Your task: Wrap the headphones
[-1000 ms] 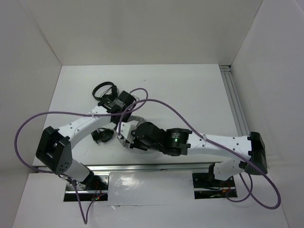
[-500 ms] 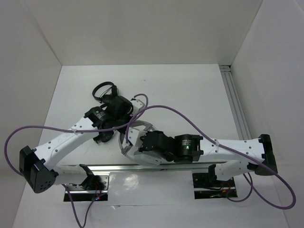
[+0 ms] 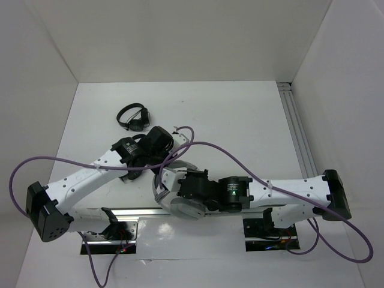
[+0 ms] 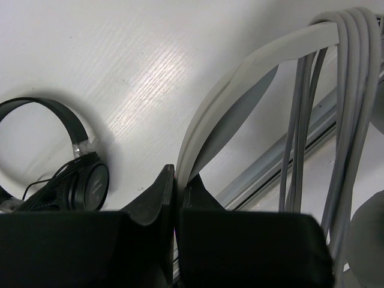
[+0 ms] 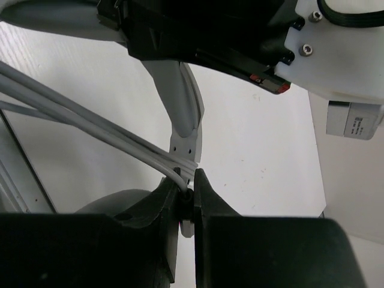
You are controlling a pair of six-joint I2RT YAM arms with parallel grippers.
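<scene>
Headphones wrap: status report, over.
Left gripper shut on grey headband. Right gripper shut on cable, several loops over headband. Black headphones lie apart, not in the way.

Right gripper (image 5: 187, 191): 2 fingers pinched on grey cable (image 5: 90, 129) strands, tight against the headband (image 5: 183, 111). Grey ear cup (image 5: 114, 201) just left of them. White table (image 5: 258, 150) behind.
</scene>
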